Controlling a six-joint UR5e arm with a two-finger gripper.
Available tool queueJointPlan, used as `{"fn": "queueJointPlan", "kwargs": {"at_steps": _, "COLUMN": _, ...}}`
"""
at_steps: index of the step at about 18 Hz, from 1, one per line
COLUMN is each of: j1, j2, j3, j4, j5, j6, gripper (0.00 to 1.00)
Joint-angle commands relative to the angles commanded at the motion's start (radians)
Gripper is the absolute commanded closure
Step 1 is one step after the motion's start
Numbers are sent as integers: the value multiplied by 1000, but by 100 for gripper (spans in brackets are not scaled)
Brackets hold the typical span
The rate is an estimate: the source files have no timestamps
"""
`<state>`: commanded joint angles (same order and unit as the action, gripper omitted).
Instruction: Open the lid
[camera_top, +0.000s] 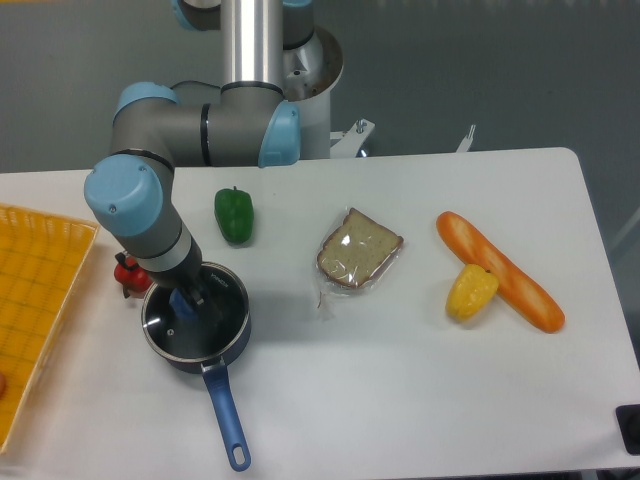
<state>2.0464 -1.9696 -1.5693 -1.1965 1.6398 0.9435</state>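
End effector: the two-finger end effector (190, 300) on the grey and light-blue arm (150, 215) is lowered over the pot, at the blue centre knob of the lid. The wrist hides the fingers, so I cannot tell whether they are spread or closed on the knob.
Lid: the round transparent glass lid with a thin metal rim (185, 325) sits flat on the pot, covering its whole mouth, at the left front part of the counter.
Pot: the dark blue saucepan (232, 340) stands upright on the white counter (400, 400); its long blue handle (227, 418) points toward the front edge.
Red object: a small red item (127, 274) lies just beside the pot on its left rear side, partly hidden by the arm; its kind cannot be made out.
Green pepper: a green bell pepper (234, 213) stands behind the pot, apart from it.
Bread slice: a brown slice of bread in clear wrapping (358, 250) lies near the counter's centre.
Baguette: a long orange-brown loaf (500, 270) lies diagonally on the right side.
Yellow item: a small yellow corn-like piece (471, 291) touches the loaf's left side.
Basket: a flat yellow-orange mesh tray (35, 300) occupies the left edge, well apart from the bread.
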Motion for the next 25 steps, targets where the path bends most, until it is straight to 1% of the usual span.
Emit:
{"fn": "queueJointPlan", "kwargs": {"at_steps": 2, "j1": 0, "j2": -9, "j3": 0, "j4": 2, "j5": -5, "j6": -3, "gripper": 0}}
{"fn": "queueJointPlan", "kwargs": {"at_steps": 6, "j1": 0, "j2": -9, "j3": 0, "j4": 2, "j5": -51, "j6": -3, "gripper": 0}}
{"fn": "queueJointPlan", "kwargs": {"at_steps": 18, "j1": 5, "j2": -11, "j3": -3, "j4": -8, "j5": -64, "j6": -2, "gripper": 0}}
{"fn": "queueJointPlan", "kwargs": {"at_steps": 19, "j1": 5, "j2": -11, "j3": -3, "j4": -8, "j5": -64, "j6": -3, "gripper": 1}}
{"fn": "queueJointPlan", "kwargs": {"at_steps": 21, "j1": 5, "j2": -11, "j3": -3, "j4": -8, "j5": -63, "j6": -3, "gripper": 8}}
{"fn": "queueJointPlan", "kwargs": {"at_steps": 24, "j1": 5, "j2": -6, "j3": 0, "j4": -9, "j5": -64, "j6": -2, "gripper": 34}}
{"fn": "queueJointPlan", "kwargs": {"at_steps": 25, "j1": 6, "j2": -6, "j3": 0, "j4": -11, "j5": -64, "j6": -2, "gripper": 40}}
